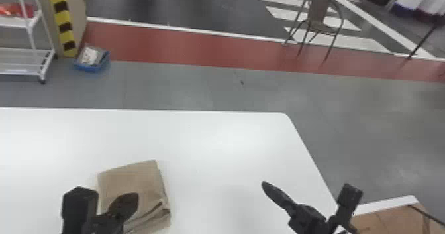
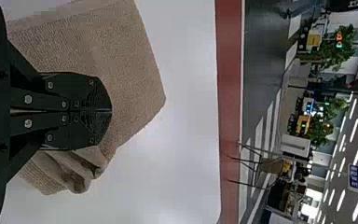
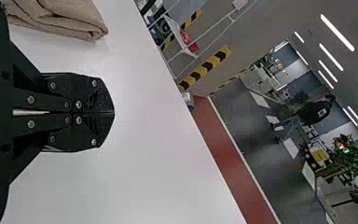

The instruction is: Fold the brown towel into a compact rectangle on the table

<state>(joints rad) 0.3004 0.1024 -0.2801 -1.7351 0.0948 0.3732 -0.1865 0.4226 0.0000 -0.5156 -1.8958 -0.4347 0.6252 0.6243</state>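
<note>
While the left gripper [image 1: 132, 197] and right gripper [image 1: 264, 184] have fingertips together, the brown towel [image 1: 130, 180] lies at left on the table [image 1: 215, 144]. Its long axis runs near to far, leaning slightly left.

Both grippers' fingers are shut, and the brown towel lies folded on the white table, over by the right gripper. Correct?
One thing off: the head view shows the brown towel by the left gripper, well away from the right gripper. The rest holds: both are shut, and the towel lies folded on the white table.
</note>
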